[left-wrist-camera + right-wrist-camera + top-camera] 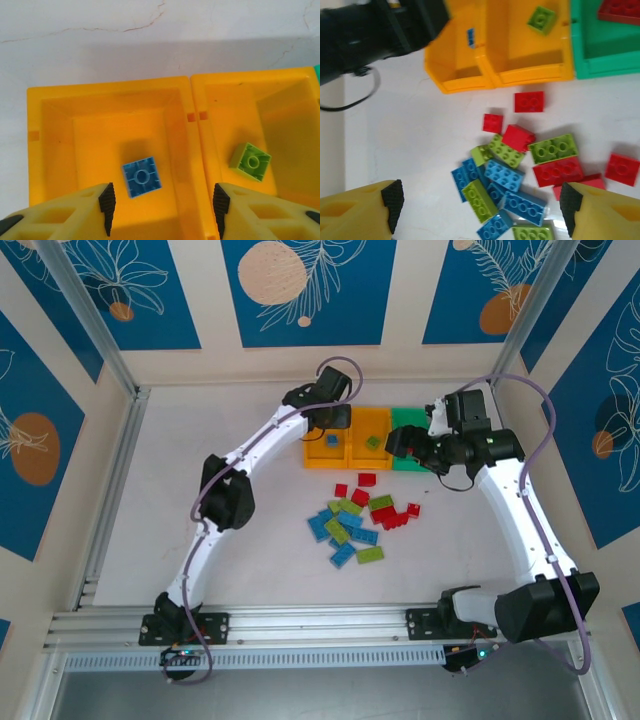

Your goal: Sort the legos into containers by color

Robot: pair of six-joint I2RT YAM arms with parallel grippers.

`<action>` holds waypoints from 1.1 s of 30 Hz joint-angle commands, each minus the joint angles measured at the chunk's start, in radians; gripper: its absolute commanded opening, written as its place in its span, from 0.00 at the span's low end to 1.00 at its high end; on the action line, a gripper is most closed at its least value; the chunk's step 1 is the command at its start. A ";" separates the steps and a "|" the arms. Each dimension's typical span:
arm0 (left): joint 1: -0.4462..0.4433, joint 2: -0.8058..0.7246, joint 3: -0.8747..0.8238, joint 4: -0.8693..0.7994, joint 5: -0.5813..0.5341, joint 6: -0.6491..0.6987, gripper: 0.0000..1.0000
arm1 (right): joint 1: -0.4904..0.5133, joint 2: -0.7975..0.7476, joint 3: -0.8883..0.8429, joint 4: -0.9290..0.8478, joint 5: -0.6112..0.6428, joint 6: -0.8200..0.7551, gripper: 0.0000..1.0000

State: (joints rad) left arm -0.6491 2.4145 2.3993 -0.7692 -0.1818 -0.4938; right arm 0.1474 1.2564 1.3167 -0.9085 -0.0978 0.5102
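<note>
Three joined bins stand at the back: a left orange bin (322, 462), a middle orange bin (370, 464) and a green bin (407, 466). My left gripper (163, 210) hangs open over the left bin (55, 150), where a blue brick (142, 177) lies upside down between its fingers. A lime brick (250, 161) lies in the middle bin. My right gripper (481, 207) is open above the green bin, behind the loose pile (520, 175) of blue, lime and red legos (355, 520). A red brick (620, 10) sits in the green bin (600, 65).
The left arm's black wrist (370, 35) hangs over the left bin. Aluminium rails (300, 625) run along the near edge, and a post and wall (110, 490) close the left side. Bare white table (250, 560) lies left of the pile.
</note>
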 commanded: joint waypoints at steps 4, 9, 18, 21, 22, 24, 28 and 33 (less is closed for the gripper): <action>-0.015 -0.359 -0.269 0.115 0.069 0.047 0.52 | -0.051 0.009 -0.128 -0.017 0.166 0.165 0.85; -0.045 -0.705 -0.707 0.361 0.179 0.161 0.55 | -0.111 0.112 -0.235 -0.003 0.101 0.264 0.84; -0.097 -1.058 -1.129 0.410 0.191 0.351 0.69 | -0.086 0.346 -0.274 0.124 0.107 0.123 0.81; -0.096 -1.099 -1.186 0.408 0.143 0.356 0.70 | -0.073 0.413 -0.263 0.125 0.163 0.124 0.79; -0.097 -1.105 -1.195 0.409 0.134 0.354 0.70 | -0.071 0.430 -0.260 0.124 0.181 0.128 0.78; -0.097 -1.108 -1.206 0.417 0.130 0.346 0.70 | -0.070 0.451 -0.264 0.124 0.202 0.137 0.74; -0.096 -1.095 -1.214 0.449 0.127 0.332 0.73 | -0.059 0.468 -0.287 0.131 0.232 0.142 0.63; -0.096 -1.076 -1.209 0.463 0.116 0.327 0.76 | -0.058 0.462 -0.306 0.132 0.241 0.153 0.53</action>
State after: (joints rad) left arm -0.7422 1.3373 1.1946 -0.3424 -0.0429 -0.1730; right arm 0.0860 1.7210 1.0233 -0.7704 0.1139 0.6540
